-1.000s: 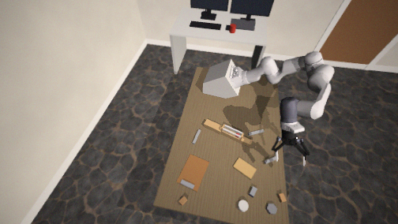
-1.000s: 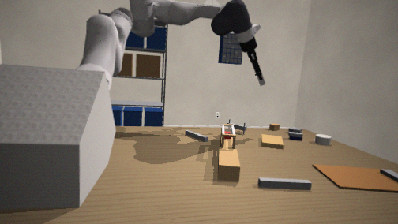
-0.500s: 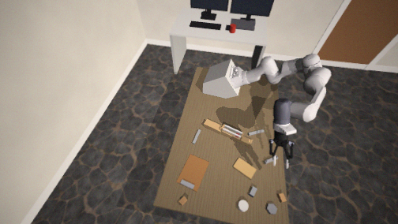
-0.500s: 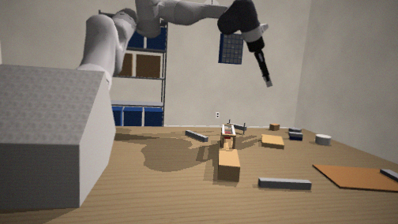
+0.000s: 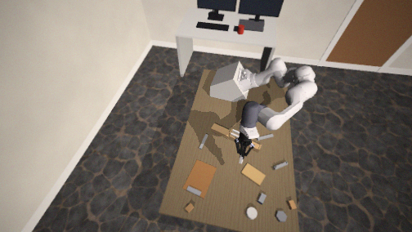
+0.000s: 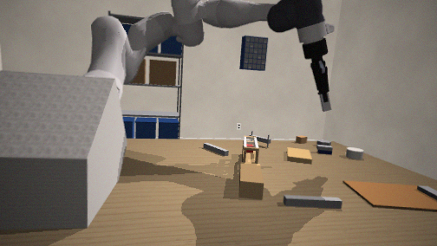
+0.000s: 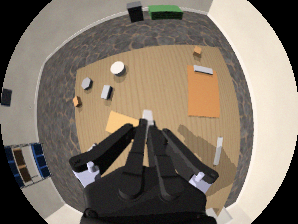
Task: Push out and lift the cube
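The wooden channel [image 5: 229, 132] lies slantwise across the middle of the brown mat. In the exterior view I look along the channel [image 6: 251, 173], and a small red cube [image 6: 250, 147] shows in its far open part. In the top view my arm hides the cube. My gripper [image 5: 242, 157] [image 6: 325, 104] is shut and empty. It hangs high above the mat, pointing down, well above the channel and off to one side of its far end. In the wrist view the closed fingers [image 7: 148, 123] point at the mat far below.
Grey bars [image 5: 203, 141] [image 5: 280, 165] [image 5: 266, 136] lie around the channel. A tan plate [image 5: 253, 174] and an orange plate [image 5: 199, 178] lie toward the mat's front. A white disc [image 5: 252, 212] and small blocks sit at the front edge. A big grey box [image 5: 229, 83] stands by the arm's base.
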Controlling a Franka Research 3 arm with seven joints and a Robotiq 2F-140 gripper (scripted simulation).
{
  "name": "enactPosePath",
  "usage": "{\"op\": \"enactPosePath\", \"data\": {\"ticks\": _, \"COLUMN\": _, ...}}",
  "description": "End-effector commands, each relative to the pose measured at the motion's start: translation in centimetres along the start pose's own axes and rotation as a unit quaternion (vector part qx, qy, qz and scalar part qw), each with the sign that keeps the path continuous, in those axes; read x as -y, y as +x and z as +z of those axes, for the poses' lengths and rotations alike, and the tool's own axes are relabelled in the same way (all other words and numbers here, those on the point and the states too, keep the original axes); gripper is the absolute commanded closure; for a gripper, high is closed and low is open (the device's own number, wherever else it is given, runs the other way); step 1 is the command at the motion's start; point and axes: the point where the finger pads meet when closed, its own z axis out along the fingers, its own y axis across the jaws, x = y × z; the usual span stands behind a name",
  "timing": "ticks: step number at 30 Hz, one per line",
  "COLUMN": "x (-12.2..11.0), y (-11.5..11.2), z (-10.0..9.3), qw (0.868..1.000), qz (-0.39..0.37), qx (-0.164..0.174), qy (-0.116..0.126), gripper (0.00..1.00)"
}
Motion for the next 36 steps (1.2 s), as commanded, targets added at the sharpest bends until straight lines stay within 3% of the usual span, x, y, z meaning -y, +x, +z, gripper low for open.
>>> {"op": "enactPosePath", "data": {"ticks": 1, "x": -6.9, "y": -1.0, "z": 0.6, "qw": 0.997, "qz": -0.060, "qx": 0.043, "qy": -0.015, "gripper": 1.00}}
{"op": "enactPosePath", "data": {"ticks": 2, "x": -7.8, "y": -1.1, "z": 0.6, "qw": 0.997, "qz": -0.060, "qx": 0.043, "qy": -0.015, "gripper": 1.00}}
{"op": "enactPosePath", "data": {"ticks": 3, "x": -10.9, "y": -1.6, "z": 0.6, "qw": 0.996, "qz": -0.064, "qx": 0.059, "qy": -0.026, "gripper": 1.00}}
{"op": "enactPosePath", "data": {"ticks": 4, "x": -11.9, "y": -1.8, "z": 0.6, "qw": 0.996, "qz": -0.064, "qx": 0.059, "qy": -0.026, "gripper": 1.00}}
{"op": "enactPosePath", "data": {"ticks": 7, "x": -18.4, "y": -3.4, "z": 0.5, "qw": 0.992, "qz": -0.070, "qx": 0.093, "qy": -0.044, "gripper": 1.00}}
{"op": "enactPosePath", "data": {"ticks": 9, "x": -18.4, "y": -3.4, "z": 0.5, "qw": 0.992, "qz": -0.070, "qx": 0.093, "qy": -0.044, "gripper": 1.00}}
{"op": "enactPosePath", "data": {"ticks": 10, "x": -22.5, "y": -4.9, "z": 0.5, "qw": 0.990, "qz": -0.073, "qx": 0.109, "qy": -0.050, "gripper": 1.00}}
{"op": "enactPosePath", "data": {"ticks": 11, "x": -24.8, "y": -5.8, "z": 0.4, "qw": 0.988, "qz": -0.074, "qx": 0.124, "qy": -0.056, "gripper": 1.00}}
{"op": "enactPosePath", "data": {"ticks": 17, "x": -33.6, "y": -10.3, "z": -0.1, "qw": 0.980, "qz": -0.078, "qx": 0.172, "qy": -0.066, "gripper": 1.00}}
{"op": "enactPosePath", "data": {"ticks": 20, "x": -34.6, "y": -10.9, "z": -0.2, "qw": 0.979, "qz": -0.078, "qx": 0.178, "qy": -0.066, "gripper": 1.00}}
{"op": "enactPosePath", "data": {"ticks": 36, "x": -34.6, "y": -11.0, "z": -0.2, "qw": 0.979, "qz": -0.078, "qx": 0.178, "qy": -0.067, "gripper": 1.00}}
